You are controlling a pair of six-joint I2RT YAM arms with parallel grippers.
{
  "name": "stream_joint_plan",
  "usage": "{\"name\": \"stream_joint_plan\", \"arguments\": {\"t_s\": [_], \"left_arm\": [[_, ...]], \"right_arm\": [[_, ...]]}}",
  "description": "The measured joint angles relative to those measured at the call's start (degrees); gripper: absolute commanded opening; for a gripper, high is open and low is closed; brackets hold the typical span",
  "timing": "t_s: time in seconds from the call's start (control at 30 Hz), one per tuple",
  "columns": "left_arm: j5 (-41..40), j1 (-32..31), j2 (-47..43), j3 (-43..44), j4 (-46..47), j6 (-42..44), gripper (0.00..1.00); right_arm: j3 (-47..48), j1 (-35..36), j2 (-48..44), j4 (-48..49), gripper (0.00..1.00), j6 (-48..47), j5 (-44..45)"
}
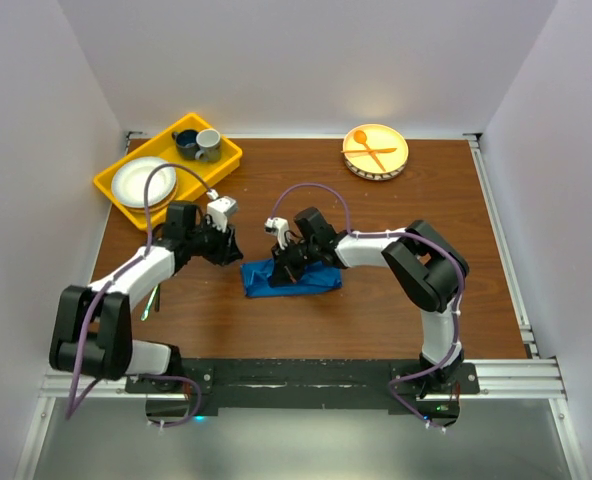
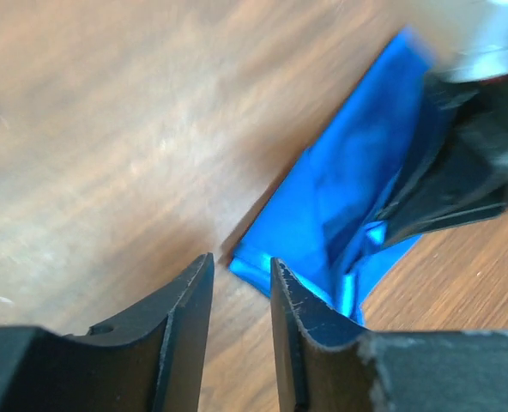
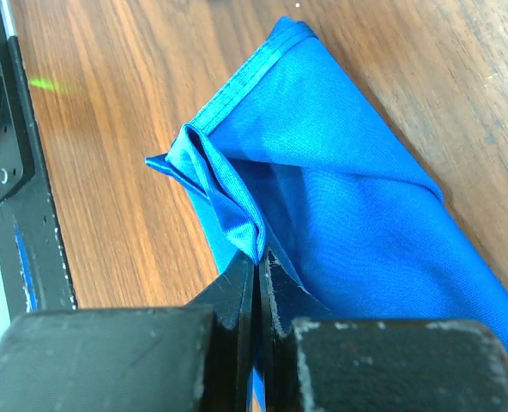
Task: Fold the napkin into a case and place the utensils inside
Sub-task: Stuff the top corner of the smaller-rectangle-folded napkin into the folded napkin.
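Plainly, the right gripper [image 3: 258,262] had its jaws pressed together on a raised fold of the napkin [image 3: 340,189], pinching the blue cloth near one corner. Beside it, the left gripper [image 2: 241,264] hung with its jaws narrowly parted and nothing between them, just by the cloth's left end. The napkin lay bunched, partly folded, near the middle of the table [image 1: 376,310]. A yellow tray [image 1: 228,158] sat at the far left corner, and a round plate [image 1: 401,150] carrying an orange spoon and fork [image 1: 371,150] by the far edge.
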Motion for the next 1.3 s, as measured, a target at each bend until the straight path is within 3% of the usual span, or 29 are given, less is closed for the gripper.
{"name": "stream_joint_plan", "arguments": {"t_s": [0.23,0.67,1.07,1.3], "left_arm": [[2.86,-1.75,-6.69,-4.42,5.75,5.09,0.30],[1.38,-8.02,-6.19,-9.68,9.38,17.64,0.29],[1.49,-11.52,-1.99,-9.68,10.43,20.92,0.28],[-2.05,-12.87,0.85,-9.68,10.43,22.43,0.10]], "right_arm": [[-0.07,-0.02,0.00,1.44,0.00,1.97,0.61],[-0.61,-0.20,0.02,2.82,0.00,4.44,0.59],[-0.61,-0.42,0.04,2.91,0.00,5.14,0.61],[-0.61,-0.46,0.48,2.91,0.00,6.29,0.52]]}}
